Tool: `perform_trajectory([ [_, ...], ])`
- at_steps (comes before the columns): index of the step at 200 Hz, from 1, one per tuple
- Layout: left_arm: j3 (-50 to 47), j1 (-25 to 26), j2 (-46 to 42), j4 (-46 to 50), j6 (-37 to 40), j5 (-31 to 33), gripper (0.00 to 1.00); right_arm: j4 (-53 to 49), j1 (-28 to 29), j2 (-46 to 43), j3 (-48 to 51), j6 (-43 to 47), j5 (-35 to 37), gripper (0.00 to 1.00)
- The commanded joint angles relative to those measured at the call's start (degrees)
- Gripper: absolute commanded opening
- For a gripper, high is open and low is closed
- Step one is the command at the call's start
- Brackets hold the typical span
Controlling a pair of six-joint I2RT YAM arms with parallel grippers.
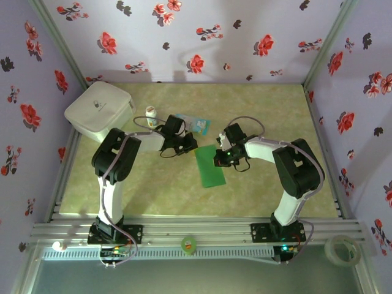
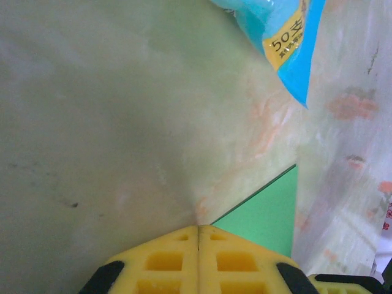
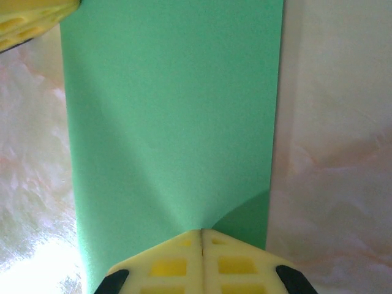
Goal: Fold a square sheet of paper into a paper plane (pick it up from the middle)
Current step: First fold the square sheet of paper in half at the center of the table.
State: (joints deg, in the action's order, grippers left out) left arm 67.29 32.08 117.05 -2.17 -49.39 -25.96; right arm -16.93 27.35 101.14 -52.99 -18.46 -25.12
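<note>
The square sheet of paper (image 1: 211,165), bright green, lies on the table as a narrow upright strip. It looks folded in half, and the gripper's shadow darkens it beside the fingertips in the right wrist view. My right gripper (image 1: 219,160) is shut, its yellow tips (image 3: 201,231) pressed down on the sheet (image 3: 171,122) near its right edge. My left gripper (image 1: 190,146) is nearly shut, most likely on the sheet's corner. Its tips (image 2: 198,226) rest on the table at the sheet's corner (image 2: 269,214). One yellow finger (image 3: 30,21) of the left gripper shows at the sheet's far corner.
A blue-and-white packet (image 1: 193,124) (image 2: 288,37) lies just behind the left gripper. A small white bottle (image 1: 150,113) and a white box (image 1: 100,111) stand at the back left. Near the front rail lie a green tape roll (image 1: 188,244) and a clear tape roll (image 1: 342,250).
</note>
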Motion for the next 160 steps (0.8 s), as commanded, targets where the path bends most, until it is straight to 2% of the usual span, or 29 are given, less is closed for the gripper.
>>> perform_trajectory([
  [1,-1.6,-2.1,0.5,1.1,-0.8,7.3,0.06,-7.7,-1.1,3.3,3.6,-0.1,7.0,0.0],
  [96,2.5,-1.8,-1.1,6.3,0.6,8.4,0.06,-7.6,-1.2,3.1,3.6,-0.1,7.0,0.0],
  [160,1.6,0.0,-8.0,7.8,2.3,10.0,0.11,-7.6,-1.2,3.5,3.4,0.0,7.2,0.0],
])
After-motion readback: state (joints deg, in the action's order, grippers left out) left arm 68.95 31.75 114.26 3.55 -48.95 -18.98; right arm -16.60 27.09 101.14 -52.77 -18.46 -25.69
